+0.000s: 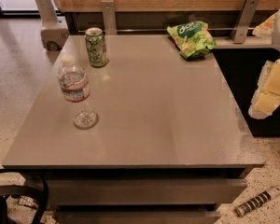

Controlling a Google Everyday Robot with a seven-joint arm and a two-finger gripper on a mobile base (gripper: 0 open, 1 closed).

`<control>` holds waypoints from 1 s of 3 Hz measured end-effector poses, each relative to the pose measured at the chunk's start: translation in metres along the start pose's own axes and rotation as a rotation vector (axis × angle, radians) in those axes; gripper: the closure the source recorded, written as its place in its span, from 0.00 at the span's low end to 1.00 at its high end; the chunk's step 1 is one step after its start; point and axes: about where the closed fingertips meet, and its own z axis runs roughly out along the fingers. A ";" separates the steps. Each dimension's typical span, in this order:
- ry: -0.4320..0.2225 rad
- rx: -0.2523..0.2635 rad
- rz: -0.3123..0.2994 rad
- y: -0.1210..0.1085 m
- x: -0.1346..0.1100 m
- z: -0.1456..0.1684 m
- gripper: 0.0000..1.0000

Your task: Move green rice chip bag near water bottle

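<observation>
The pale yellow-and-white tool hangs just beyond the right edge of the grey surface; it is released. The crinkly bright green rice chip bag lies left of the tool and farther back, on the surface's far corner. The clear plastic water bottle with a white cap stands well apart from the tool, across the surface, with a green soda can beyond it.

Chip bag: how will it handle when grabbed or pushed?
Chip bag looks crinkly and puffed, so probably light and will crumple under a pinch. Lying flat at the far edge of the table, it should slide rather than roll. Tool hangs right of the table, apart from it.
</observation>
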 end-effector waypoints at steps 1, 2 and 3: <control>0.018 0.060 0.127 -0.037 0.016 0.004 0.00; 0.002 0.151 0.301 -0.070 0.038 0.014 0.00; -0.113 0.312 0.457 -0.116 0.052 0.025 0.00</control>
